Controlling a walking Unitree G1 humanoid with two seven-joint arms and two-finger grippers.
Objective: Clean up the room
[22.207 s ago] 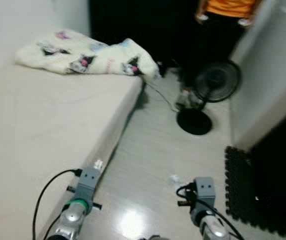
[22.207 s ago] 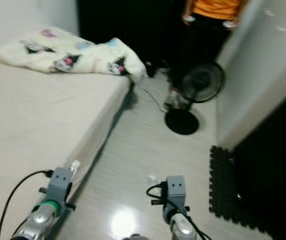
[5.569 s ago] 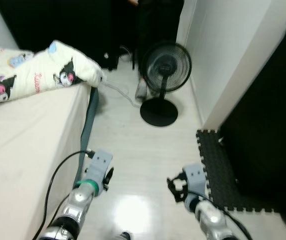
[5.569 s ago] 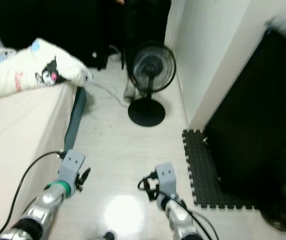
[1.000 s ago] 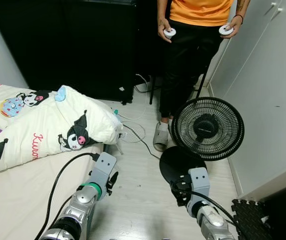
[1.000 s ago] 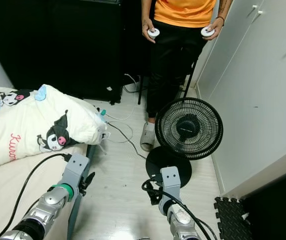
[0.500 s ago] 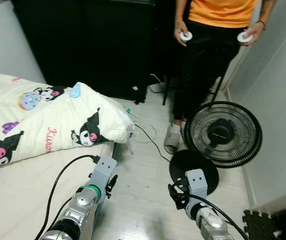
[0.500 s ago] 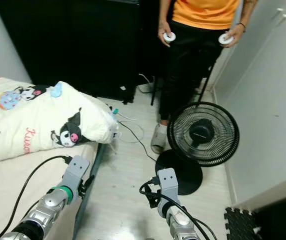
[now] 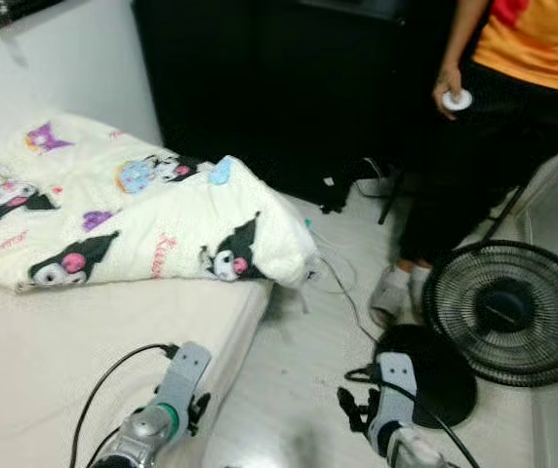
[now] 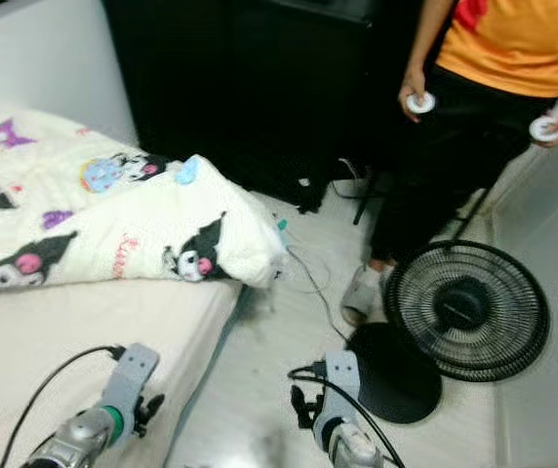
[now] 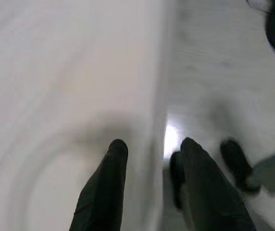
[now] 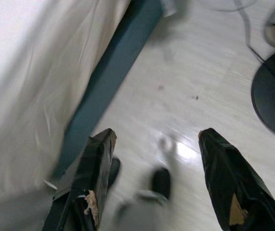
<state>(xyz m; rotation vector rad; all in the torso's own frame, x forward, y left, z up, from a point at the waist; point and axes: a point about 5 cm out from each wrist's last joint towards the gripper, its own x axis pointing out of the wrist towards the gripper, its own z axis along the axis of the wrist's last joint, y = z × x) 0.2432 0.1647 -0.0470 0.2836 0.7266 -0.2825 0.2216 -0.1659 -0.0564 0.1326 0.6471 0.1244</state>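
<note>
A crumpled white blanket (image 9: 152, 219) with cartoon prints lies across the far end of the bed (image 9: 35, 361), its corner hanging over the bed's edge. Both my arms hang low. The left arm (image 9: 167, 409) is over the bed's near edge, and its gripper (image 11: 154, 143) is open, empty, above the mattress rim. My right arm (image 9: 392, 409) hangs over the pale floor. Its gripper (image 12: 157, 134) is open wide with nothing in it, beside the teal bed frame (image 12: 113, 82).
A black standing fan (image 9: 508, 310) with a round base (image 9: 440, 375) stands on the floor at the right. A person (image 9: 513, 107) in an orange top holds two white controllers behind it. Loose cables (image 9: 342, 283) trail past the bed corner. Dark furniture (image 9: 289, 88) fills the back.
The camera has swung left: more of the bed and blanket shows, and the fan and person sit nearer the right edge. Both arms have swung along with it.
</note>
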